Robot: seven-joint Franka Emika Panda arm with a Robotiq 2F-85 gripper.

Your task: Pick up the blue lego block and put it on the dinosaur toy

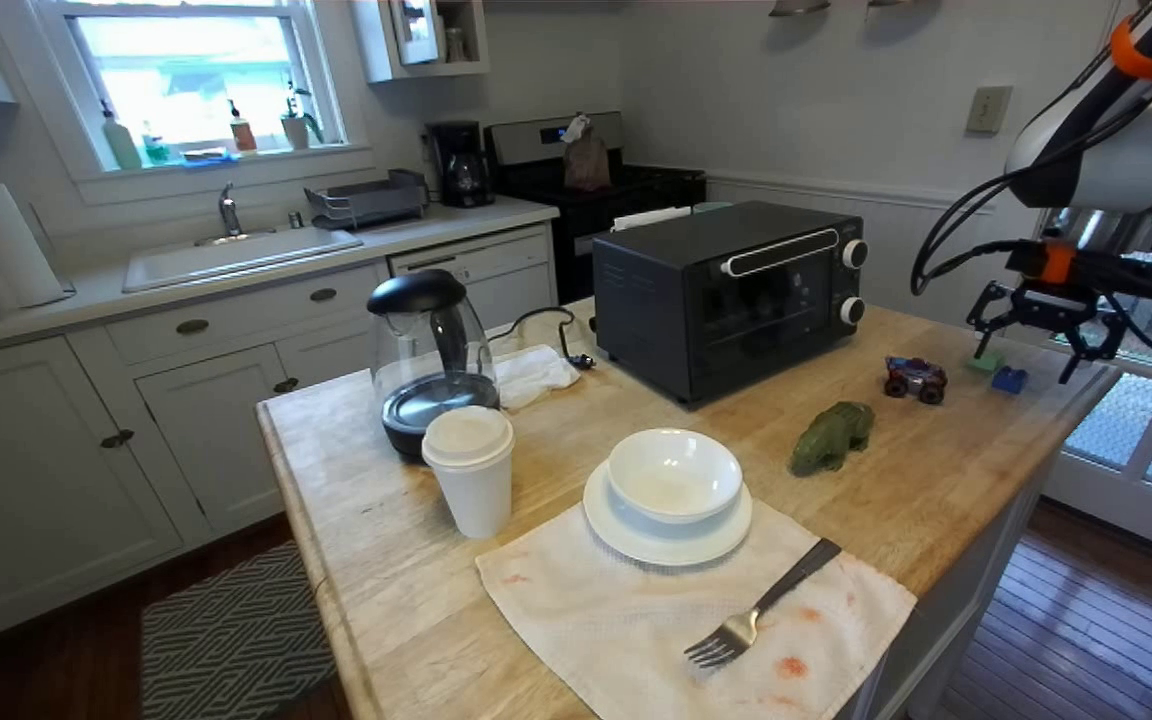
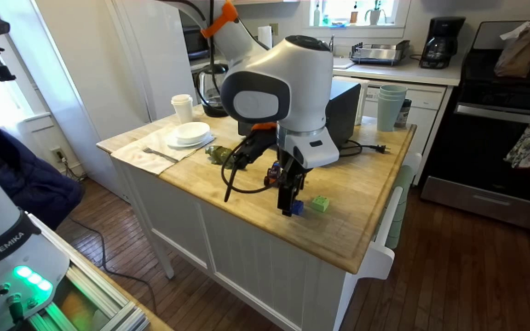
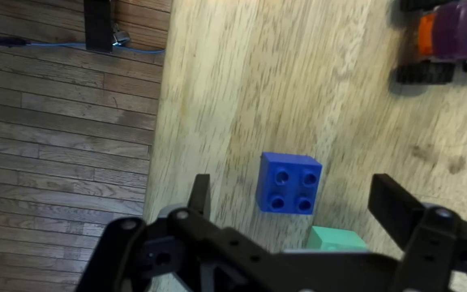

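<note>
The blue lego block [image 1: 1009,380] lies on the wooden table near its edge, studs up. It shows whole in the wrist view [image 3: 289,188] and partly behind a finger in an exterior view [image 2: 297,208]. My gripper [image 1: 1024,365] is open and empty above the block. In the wrist view, the gripper's [image 3: 288,192] fingers stand apart on either side of the block, not touching it. The green dinosaur toy [image 1: 832,438] stands on the table between the white bowl and the toy truck. It also shows in an exterior view [image 2: 219,154], and is out of the wrist view.
A light green block [image 3: 335,238] lies close beside the blue one, partly hidden by the gripper. A toy truck [image 1: 916,380] stands between the blocks and the dinosaur. A black toaster oven [image 1: 726,300], white bowl [image 1: 676,475], fork [image 1: 761,605] and cup [image 1: 471,475] are on the table.
</note>
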